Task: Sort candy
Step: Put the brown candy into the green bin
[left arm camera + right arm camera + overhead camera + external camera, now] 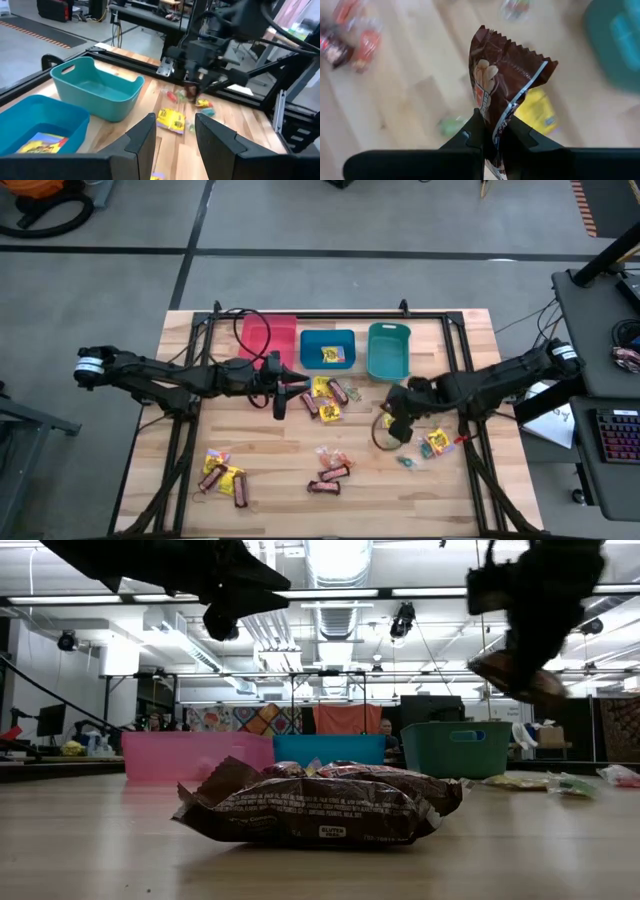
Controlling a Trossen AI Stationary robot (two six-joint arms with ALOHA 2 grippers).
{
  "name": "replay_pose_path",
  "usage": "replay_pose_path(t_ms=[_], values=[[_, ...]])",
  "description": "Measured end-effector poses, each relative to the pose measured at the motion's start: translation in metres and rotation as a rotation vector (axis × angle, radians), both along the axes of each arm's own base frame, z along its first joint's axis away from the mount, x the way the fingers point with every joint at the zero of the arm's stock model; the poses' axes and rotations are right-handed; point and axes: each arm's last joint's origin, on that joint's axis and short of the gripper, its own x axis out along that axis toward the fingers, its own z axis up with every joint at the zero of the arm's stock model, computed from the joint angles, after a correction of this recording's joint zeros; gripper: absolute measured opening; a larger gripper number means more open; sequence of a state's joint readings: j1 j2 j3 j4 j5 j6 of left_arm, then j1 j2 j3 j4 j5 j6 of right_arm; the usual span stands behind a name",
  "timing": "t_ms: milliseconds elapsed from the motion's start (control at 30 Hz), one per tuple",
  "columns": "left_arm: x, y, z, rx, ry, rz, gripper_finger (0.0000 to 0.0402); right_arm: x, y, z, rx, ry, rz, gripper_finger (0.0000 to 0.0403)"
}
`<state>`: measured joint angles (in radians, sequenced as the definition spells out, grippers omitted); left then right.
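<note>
One dark brown wrapped candy bar [506, 85] with a zigzag-crimped end and a peanut picture on its glossy foil stands pinched between the jaws of the right gripper [491, 131] — clamped on its lower end, lifted clear of the wooden table [270, 480]. Below the jaws lie blurred yellow square candy packets [539, 111]. The left gripper [173, 135] hovers with jaws apart and nothing between them — a yellow packet [170, 120] lies just beyond its fingertips, near the teal plastic bin [95, 93].

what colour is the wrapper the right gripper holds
Dark brown candy bar in the right gripper; right wrist view shows it best.
</note>
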<state>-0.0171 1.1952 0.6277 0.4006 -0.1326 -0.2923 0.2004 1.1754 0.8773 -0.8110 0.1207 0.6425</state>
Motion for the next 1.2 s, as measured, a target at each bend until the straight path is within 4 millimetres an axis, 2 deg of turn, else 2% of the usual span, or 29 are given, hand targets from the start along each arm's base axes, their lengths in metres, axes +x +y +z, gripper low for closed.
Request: replay_pose_path(t_ms=[133,300,433,667,933,1067,1200], values=[[0.006,-0.002,-0.006,-0.012,0.002,-0.006,0.0121,0.012,-0.023,0.016,-0.108,-0.007,0.035,0.0031],[0.007,-0.005,-0.008,-0.042,0.008,-0.012,0.0121,0.026,-0.051,0.040,-0.271,0.068,0.068,0.0031],[0.006,-0.009,-0.006,-0.042,0.000,-0.028,0.0121,0.041,-0.076,0.045,-0.339,0.131,0.123,0.0031],[0.003,-0.019,-0.003,-0.043,-0.008,-0.066,0.0121,0.054,-0.125,0.016,-0.402,0.351,0.387,0.0031],[0.000,-0.031,-0.004,-0.055,0.019,-0.108,0.0121,0.053,-0.179,-0.018,-0.336,0.481,0.329,0.0031],[0.000,-0.032,-0.004,-0.061,0.021,-0.111,0.0121,0.052,-0.197,-0.029,-0.345,0.507,0.323,0.0031],[0.000,-0.032,-0.005,-0.062,0.027,-0.110,0.0121,0.051,-0.206,-0.034,-0.360,0.536,0.317,0.0031]])
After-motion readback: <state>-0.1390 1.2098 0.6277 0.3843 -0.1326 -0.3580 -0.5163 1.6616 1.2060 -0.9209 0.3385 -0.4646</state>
